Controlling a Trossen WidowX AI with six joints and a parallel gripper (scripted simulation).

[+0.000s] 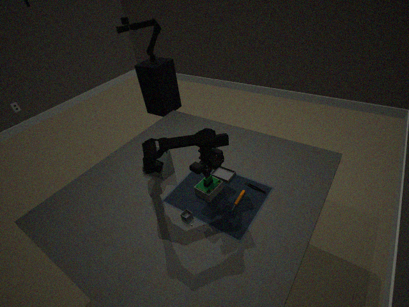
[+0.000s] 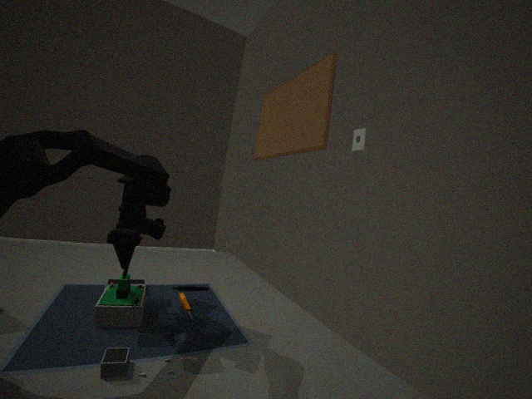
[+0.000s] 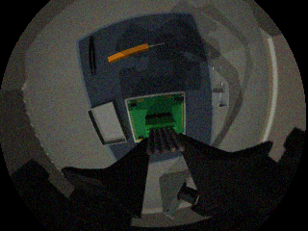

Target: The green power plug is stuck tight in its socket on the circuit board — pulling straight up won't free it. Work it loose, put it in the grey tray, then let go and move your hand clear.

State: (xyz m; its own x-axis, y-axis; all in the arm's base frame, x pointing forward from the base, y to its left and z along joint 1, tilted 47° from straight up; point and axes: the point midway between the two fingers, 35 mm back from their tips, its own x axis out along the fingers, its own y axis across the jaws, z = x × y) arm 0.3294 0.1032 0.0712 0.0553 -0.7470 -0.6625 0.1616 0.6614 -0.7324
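The green power plug (image 2: 124,279) (image 3: 161,126) stands in the dark socket (image 2: 122,294) (image 3: 159,117) on the green circuit board (image 1: 201,185) (image 2: 109,298) (image 3: 140,114). Dark wires rise from the plug in the wrist view. My gripper (image 1: 208,175) (image 2: 125,273) (image 3: 164,139) points down over the board and is shut on the plug's upper part; the fingers partly hide it. Any small lift or tilt of the plug is too small to tell. The grey tray (image 1: 223,173) (image 3: 108,123) lies beside the board's box with nothing in it.
The board sits on a pale box (image 1: 205,196) (image 2: 118,317) on the blue mat (image 1: 178,196) (image 2: 51,328). An orange screwdriver (image 1: 239,196) (image 2: 184,301) (image 3: 128,52) and black tweezers (image 1: 256,187) (image 3: 92,56) lie on the mat. A small open box (image 1: 186,215) (image 2: 115,369) stands by the mat's edge.
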